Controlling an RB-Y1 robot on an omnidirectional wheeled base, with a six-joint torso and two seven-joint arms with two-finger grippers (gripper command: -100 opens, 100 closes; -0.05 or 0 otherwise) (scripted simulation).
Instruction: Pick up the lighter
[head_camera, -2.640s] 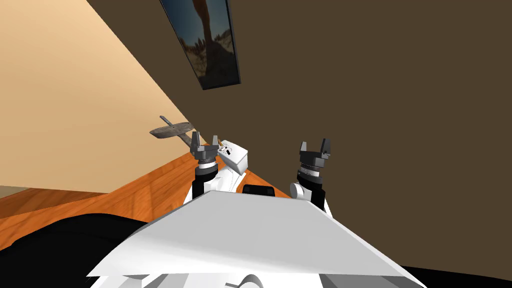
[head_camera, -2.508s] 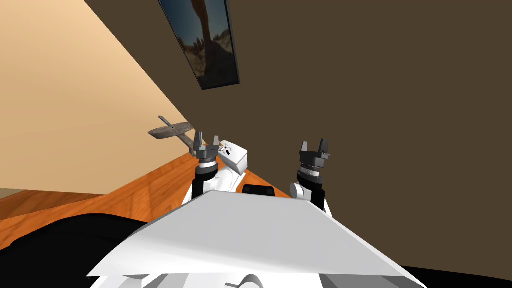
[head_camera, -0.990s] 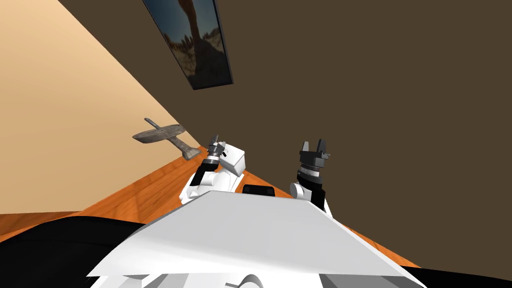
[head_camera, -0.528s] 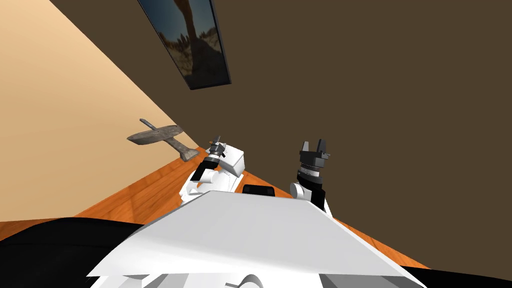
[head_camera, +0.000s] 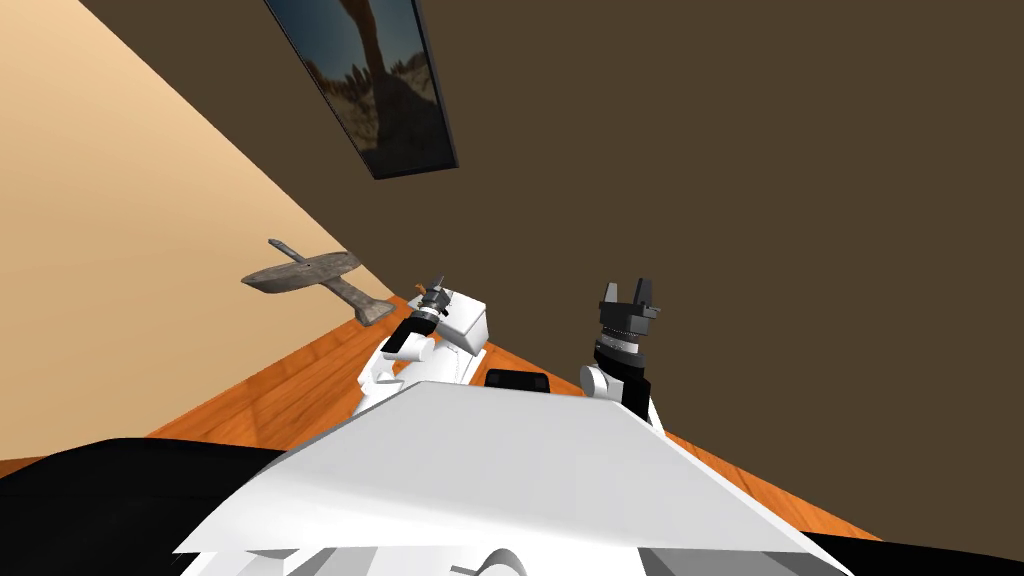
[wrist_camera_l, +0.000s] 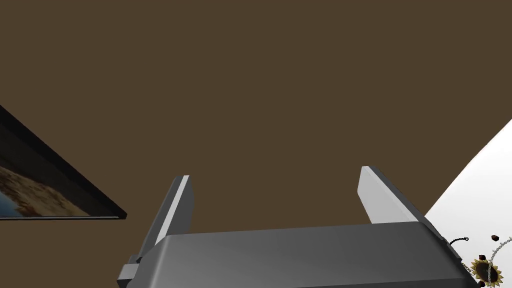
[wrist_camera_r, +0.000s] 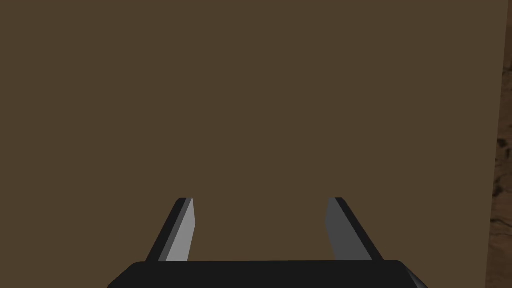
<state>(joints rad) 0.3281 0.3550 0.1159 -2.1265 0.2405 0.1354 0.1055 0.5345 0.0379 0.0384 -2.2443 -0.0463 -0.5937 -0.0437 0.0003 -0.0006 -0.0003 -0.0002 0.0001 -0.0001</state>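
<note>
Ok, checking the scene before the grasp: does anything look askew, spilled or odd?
Nothing looks damaged. One oddity: small bits seem scattered on the white box beside the open left pincer: a sunflower charm, a thin chain, dark crumbs. The plane and picture slant only with the camera.

Lit flat and evenly throughout. Orange wood floor (head_camera: 300, 380) beside the left claw (head_camera: 437, 284); brown wall (head_camera: 750, 150) beyond it dull and uniform. Wide-lens splay and roll in head view.
</note>
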